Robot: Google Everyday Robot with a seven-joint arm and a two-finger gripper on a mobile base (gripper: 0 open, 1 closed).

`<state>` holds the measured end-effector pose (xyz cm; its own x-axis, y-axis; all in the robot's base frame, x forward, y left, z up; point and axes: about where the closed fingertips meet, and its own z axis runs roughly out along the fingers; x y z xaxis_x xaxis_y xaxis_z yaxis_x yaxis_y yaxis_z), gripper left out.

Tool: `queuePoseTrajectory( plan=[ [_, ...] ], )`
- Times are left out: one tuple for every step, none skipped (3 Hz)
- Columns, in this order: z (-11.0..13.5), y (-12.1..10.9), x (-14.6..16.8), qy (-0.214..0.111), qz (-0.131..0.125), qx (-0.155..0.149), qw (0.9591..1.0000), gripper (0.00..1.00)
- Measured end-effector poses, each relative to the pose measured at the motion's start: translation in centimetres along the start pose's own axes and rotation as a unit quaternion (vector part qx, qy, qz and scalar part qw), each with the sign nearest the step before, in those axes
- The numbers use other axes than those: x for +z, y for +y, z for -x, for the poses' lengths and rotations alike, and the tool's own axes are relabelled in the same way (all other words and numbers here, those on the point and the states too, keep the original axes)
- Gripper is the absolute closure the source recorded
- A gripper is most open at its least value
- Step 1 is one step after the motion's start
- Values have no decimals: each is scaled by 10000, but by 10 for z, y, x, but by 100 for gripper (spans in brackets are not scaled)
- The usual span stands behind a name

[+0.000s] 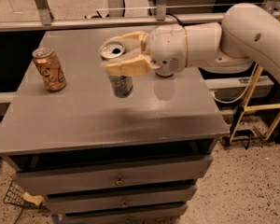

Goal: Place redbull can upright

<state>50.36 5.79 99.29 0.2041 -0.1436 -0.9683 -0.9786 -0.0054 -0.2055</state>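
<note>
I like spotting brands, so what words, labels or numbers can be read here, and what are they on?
On the orange can: script lettering, too blurred to read.
On the redbull can, clasped by the gripper over the table: print blurred and partly covered, unreadable.
No other text shows.

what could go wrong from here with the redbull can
The gripper holds the redbull can near its top, so it may drop or tip when released if its base is not flat on the table; I cannot tell whether it touches. The orange can stands well clear.
</note>
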Motion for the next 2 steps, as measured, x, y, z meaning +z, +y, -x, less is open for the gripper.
queuePoseTrajectory(
  plan=[
    [-3,1,9,-178,-86,169,9997,100],
    [-13,-1,19,-480,-196,329,9981,100]
  ],
)
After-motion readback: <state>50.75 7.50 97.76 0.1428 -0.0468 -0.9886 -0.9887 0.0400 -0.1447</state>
